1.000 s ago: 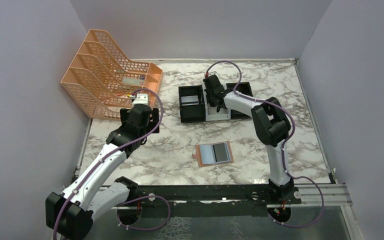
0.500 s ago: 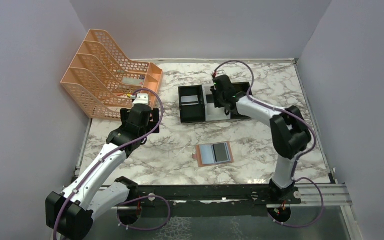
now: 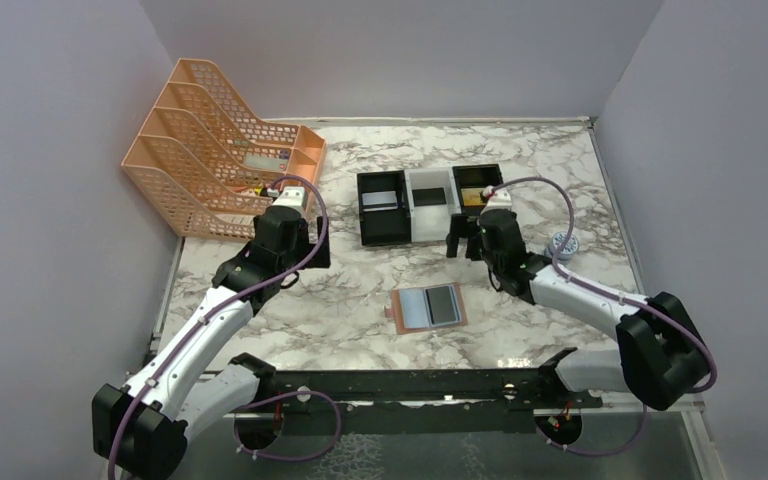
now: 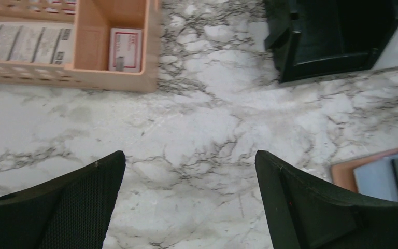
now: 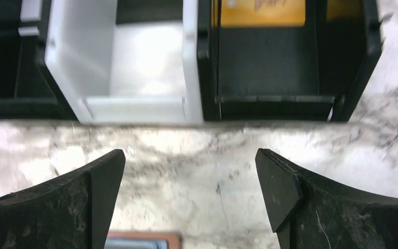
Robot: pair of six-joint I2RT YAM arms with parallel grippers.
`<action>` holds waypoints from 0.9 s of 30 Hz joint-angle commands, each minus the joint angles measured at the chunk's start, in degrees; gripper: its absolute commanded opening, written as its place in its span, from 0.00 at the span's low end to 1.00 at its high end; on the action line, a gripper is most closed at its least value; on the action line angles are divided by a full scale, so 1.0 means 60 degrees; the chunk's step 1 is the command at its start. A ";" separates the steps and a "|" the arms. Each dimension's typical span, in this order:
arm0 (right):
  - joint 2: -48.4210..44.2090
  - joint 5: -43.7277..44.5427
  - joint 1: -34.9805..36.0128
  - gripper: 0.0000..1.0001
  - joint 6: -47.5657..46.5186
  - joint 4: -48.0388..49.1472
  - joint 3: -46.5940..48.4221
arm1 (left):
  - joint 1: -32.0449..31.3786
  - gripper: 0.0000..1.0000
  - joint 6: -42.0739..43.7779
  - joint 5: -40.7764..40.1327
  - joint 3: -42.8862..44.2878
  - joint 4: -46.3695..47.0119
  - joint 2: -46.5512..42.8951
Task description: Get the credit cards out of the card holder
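A marbled counter [image 3: 340, 290] is seen from above, with two robot arms bolted at its near edge. The card holder [image 3: 428, 308], a tan-brown leather bifold, lies spread open and flat a little in from the middle of the near edge, lining up, so that its pockets can be reached from above. A dark grey card [image 3: 444, 304] is seen on its right half. The left half shows pale blue-grey, and whether a card sits there cannot be told. Three box trays are set side by side toward the middle of the far edge: a black tray [image 3: 382, 207], a white tray [image 3: 431, 200] and a second black tray [image 3: 477, 185]. A gold card [image 5: 259, 13] lies in the second black tray, so the trays are judged to serve as drop-off places for cards taken out. The right tool [image 5: 189, 158] is held with its fingers spread wide and nothing between them, above bare counter between the trays and the card holder, well placed for a reach down to the dark grey card. The left tool [image 4: 189, 158] is likewise spread and empty, held over the left part of the counter near an orange mesh file rack [image 3: 215, 150] in the far left corner, clear of the other arm's path.
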 commanded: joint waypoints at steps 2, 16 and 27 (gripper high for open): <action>-0.1364 -0.1594 -0.0003 0.99 0.0869 0.0688 -0.1324 | 0.0044 0.99 -0.1207 0.2832 -0.0259 0.1458 0.0070; -0.4812 -0.4972 -0.0003 0.92 0.2318 0.0708 -0.4019 | -0.1404 0.98 -0.3004 0.6069 -0.0730 0.4461 0.2380; -0.3312 -0.5311 -0.0010 0.73 0.2745 -0.1231 -0.3148 | -0.3838 0.90 -0.3820 0.4276 -0.0011 0.5098 0.4242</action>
